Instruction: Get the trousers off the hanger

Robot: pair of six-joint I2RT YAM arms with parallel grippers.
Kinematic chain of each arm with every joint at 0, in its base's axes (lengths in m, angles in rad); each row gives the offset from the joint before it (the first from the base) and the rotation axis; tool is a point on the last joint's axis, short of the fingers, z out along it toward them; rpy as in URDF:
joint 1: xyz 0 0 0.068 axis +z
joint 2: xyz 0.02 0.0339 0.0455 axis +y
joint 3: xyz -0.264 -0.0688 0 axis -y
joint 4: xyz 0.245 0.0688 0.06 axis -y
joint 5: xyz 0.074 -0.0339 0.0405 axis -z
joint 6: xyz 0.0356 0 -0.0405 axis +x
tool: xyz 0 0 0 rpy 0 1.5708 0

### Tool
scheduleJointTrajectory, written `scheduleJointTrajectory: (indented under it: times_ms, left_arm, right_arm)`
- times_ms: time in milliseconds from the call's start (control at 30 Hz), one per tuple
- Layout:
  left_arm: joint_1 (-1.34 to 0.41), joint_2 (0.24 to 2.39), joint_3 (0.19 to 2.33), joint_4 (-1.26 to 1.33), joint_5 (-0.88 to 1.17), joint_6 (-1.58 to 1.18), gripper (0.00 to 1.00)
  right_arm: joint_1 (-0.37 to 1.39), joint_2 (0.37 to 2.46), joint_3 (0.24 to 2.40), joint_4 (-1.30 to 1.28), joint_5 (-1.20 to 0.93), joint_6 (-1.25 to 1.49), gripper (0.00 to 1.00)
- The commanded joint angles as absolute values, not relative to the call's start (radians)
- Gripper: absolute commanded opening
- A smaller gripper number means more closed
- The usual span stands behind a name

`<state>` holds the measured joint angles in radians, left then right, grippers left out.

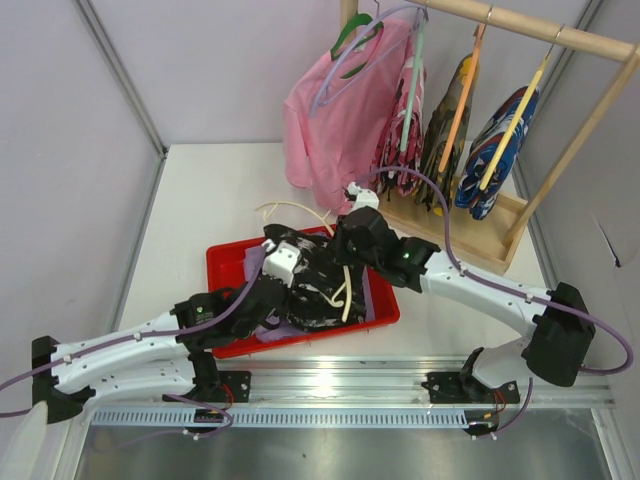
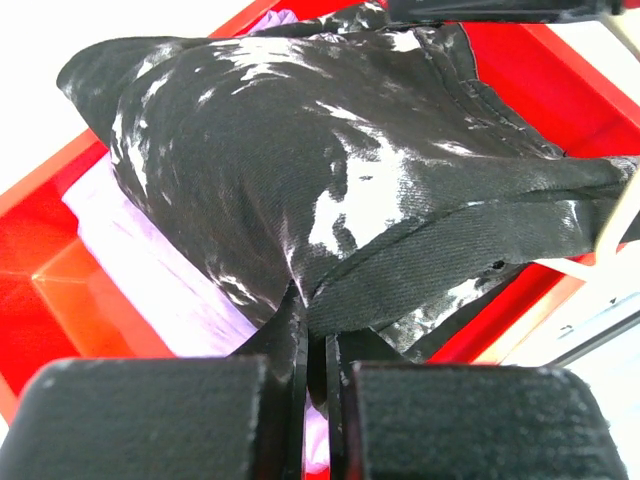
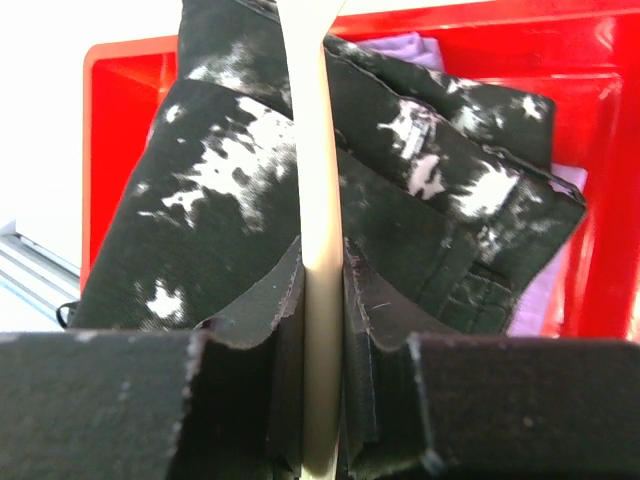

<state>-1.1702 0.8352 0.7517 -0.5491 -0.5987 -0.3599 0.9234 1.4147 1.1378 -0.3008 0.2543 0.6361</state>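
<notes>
While the left gripper [image 2: 315,372] pinches tight on a fold of the black speckled trousers [image 2: 300,170], its two fingers are squeezed together with the cloth caught right between them. Over to the right gripper [image 3: 322,345]: it's clenched on the cream hanger [image 3: 310,150], the pale bar standing straight up between the pads and the black fingers pressed against both sides of it. That bar runs on up across the black speckled trousers, which lie heaped in the red tray [image 1: 225,262], white blotches all over them. Underneath, the lavender trousers [image 2: 160,285] peek out: a pale strip along the heap's side in the left wrist view, a corner by the tray's far wall in the right wrist view. From above, both arms lean in over the tray, left arm from the near left, right arm from the near right, wrists close together above the heap. The tray sits on the white table [image 1: 200,190], near its front edge. Behind it, at the far right, the wooden rack [image 1: 540,35] carries a pink shirt [image 1: 320,130] and several patterned garments [image 1: 500,150].
</notes>
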Motion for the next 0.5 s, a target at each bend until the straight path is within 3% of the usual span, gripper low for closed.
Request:
scheduleJointTrajectory:
  times_ms: [0,467]
  left_arm:
    - [-1.154,0.833,0.779,-0.551,-0.669,-0.388,0.0]
    - [-1.154,0.867,0.766,-0.575,-0.672,-0.499,0.0]
  right_arm:
    - [0.904,1.344,1.115,-0.291,0.34,0.609,0.0]
    - [0.85,1.114,1.055,-0.085,0.486,0.512,0.0]
